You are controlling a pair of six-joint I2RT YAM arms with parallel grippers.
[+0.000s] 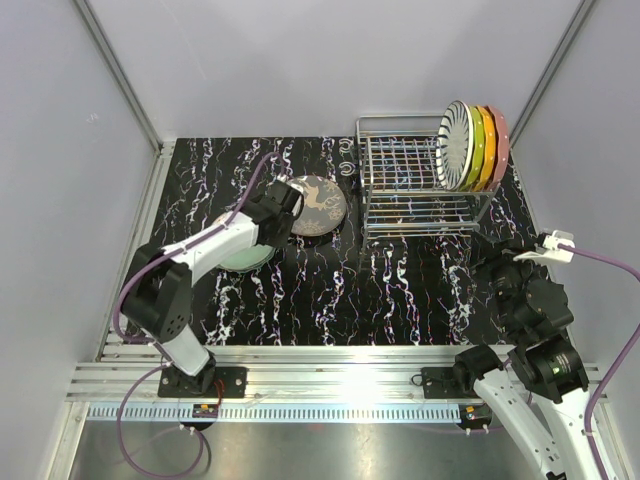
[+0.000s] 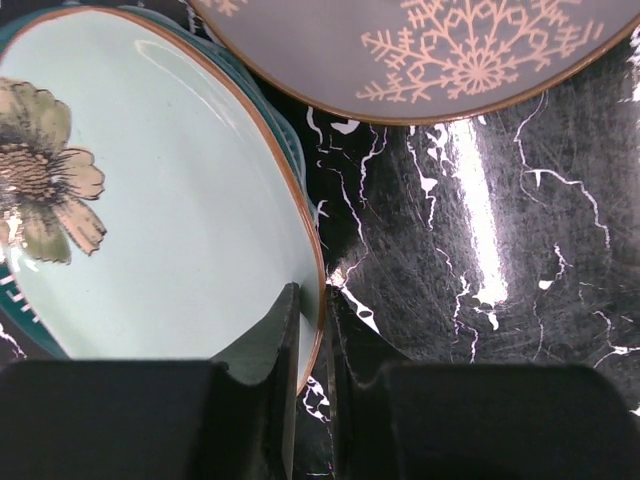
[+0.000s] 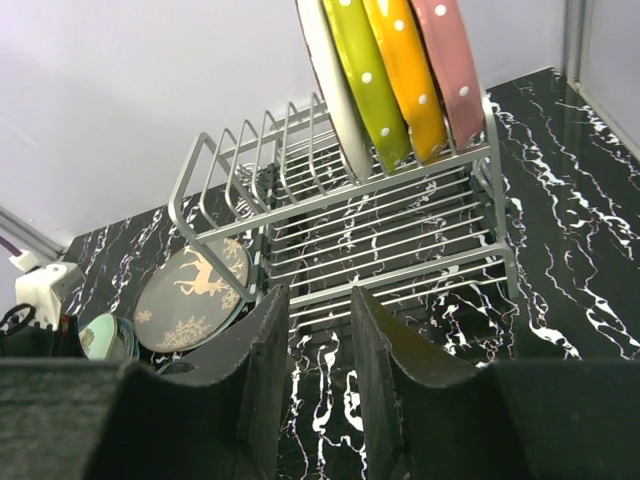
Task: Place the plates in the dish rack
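The chrome dish rack [image 1: 410, 190] stands at the back right and holds a black-striped white plate [image 1: 455, 143], a yellow-green plate [image 1: 475, 150], an orange plate [image 1: 487, 148] and a pink plate [image 1: 499, 147] upright at its right end. A dark grey-brown plate with pale motifs [image 1: 320, 205] lies left of the rack. A pale teal plate with a flower [image 2: 150, 200] lies next to it, partly under my left arm [image 1: 245, 257]. My left gripper [image 2: 315, 315] is shut on this teal plate's rim. My right gripper [image 3: 318, 305] is open and empty, in front of the rack [image 3: 380, 230].
The black marbled tabletop [image 1: 350, 290] is walled by grey panels on three sides. A small pale ring-shaped object [image 1: 347, 168] sits just left of the rack's back corner. The rack's left slots [image 3: 250, 150] hold nothing. A white connector and purple cable [image 1: 556, 245] run by the right arm.
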